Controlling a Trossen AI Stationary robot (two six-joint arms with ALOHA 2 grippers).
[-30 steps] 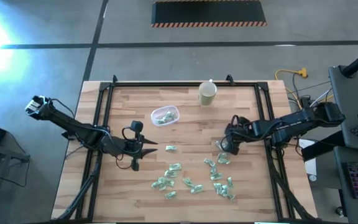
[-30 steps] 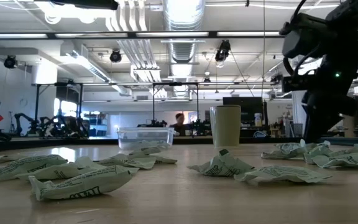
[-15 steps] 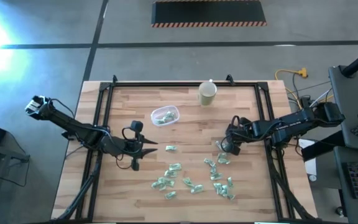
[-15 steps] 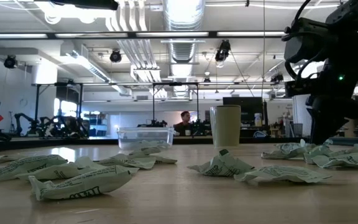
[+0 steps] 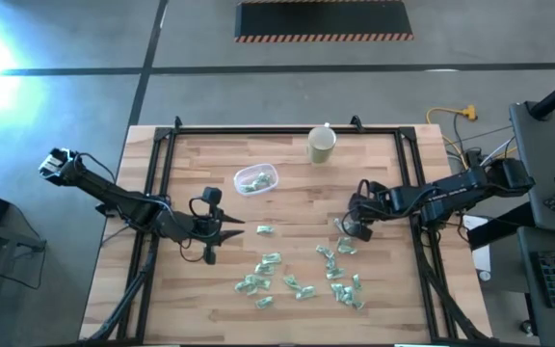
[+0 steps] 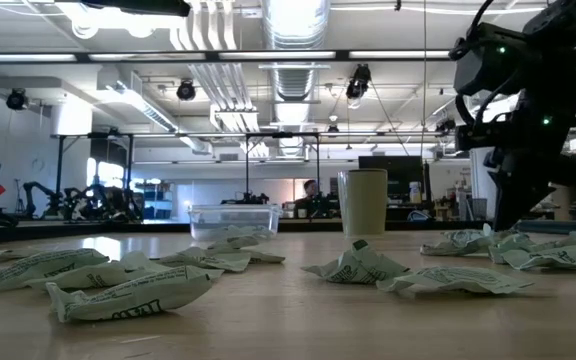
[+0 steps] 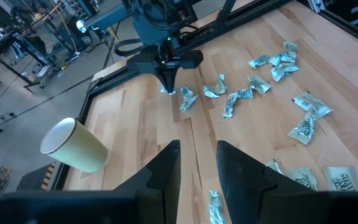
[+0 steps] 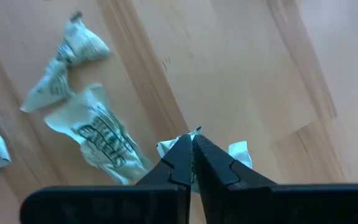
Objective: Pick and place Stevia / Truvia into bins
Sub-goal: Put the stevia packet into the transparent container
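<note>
Fingertips of the right gripper [image 8: 192,163] are pressed together on a white sachet [image 8: 178,147], most of which lies hidden behind the dark fingers; only its corners stick out on either side. From above, that gripper [image 5: 351,228] covers most of the sachet, so the pinch cannot be confirmed there. In the low view the right arm [image 6: 528,110] is cut off by the picture's top and right edges, and its tips sit behind a heap of packets.

Left gripper [image 5: 227,229] hovers over bare wood, left of centre, fingers [image 7: 160,174] parted a little with nothing between them.

Surface: pale wooden table [image 5: 200,178] inside a black frame. Loose sachets [image 5: 302,275] scattered over the near half; a few more lie in the clear tub [image 5: 255,178] toward the far edge. Beige cup [image 5: 321,145] stands right of the tub.

Room: grey floor around the table, a striped mat [image 5: 324,19] beyond it. Low view looks into a workshop with ceiling ducts [image 6: 293,30], and a person [image 6: 311,195] far off between tub and cup.

Change: right fingers stood spread a second ago and have now closed. The far-off person has shifted rightward. Left arm has not moved.
</note>
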